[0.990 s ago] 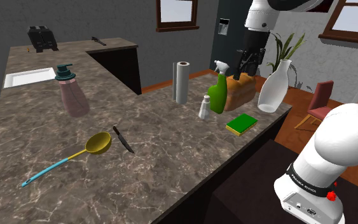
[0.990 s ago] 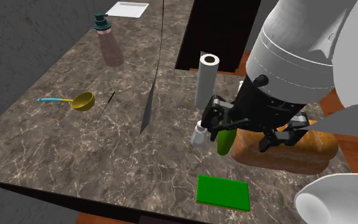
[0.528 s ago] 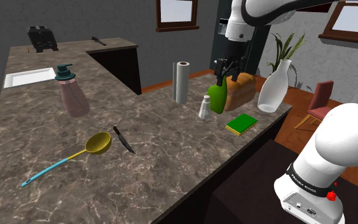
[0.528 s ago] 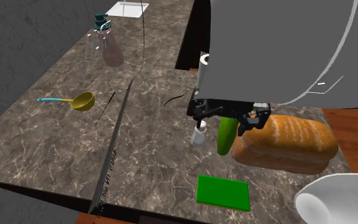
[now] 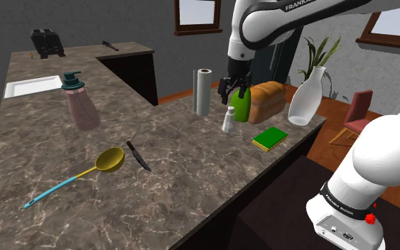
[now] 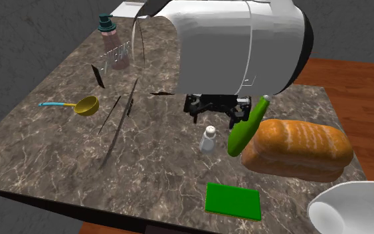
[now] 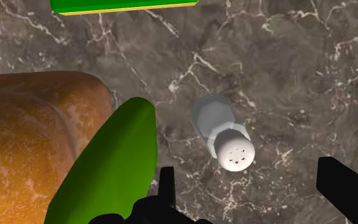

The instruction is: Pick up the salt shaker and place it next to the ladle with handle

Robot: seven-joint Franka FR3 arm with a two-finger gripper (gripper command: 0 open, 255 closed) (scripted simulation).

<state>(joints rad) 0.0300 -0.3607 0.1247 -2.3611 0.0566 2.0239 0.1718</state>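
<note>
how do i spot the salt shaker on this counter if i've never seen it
Start at the dark marbled countertop and find the tall white paper towel roll. Between that roll and the green spray bottle stands the small pale grey salt shaker; it is the shortest thing there, with a rounded, hole-dotted cap.

The white arm [image 5: 276, 18] rose from the shoulder view's lower right, arched high and reached over toward that view's left, with its last link turned downward. The black claw [image 5: 235, 87] hung from it pointing down (a dark wrist joint sat just above it). In the wrist view the claw [image 7: 255, 191] had its two fingers [image 7: 346, 188] standing wide apart, clasping nothing. In the second exterior view the claw [image 6: 215, 117] hung below a bulky white link [image 6: 238, 46].
</note>
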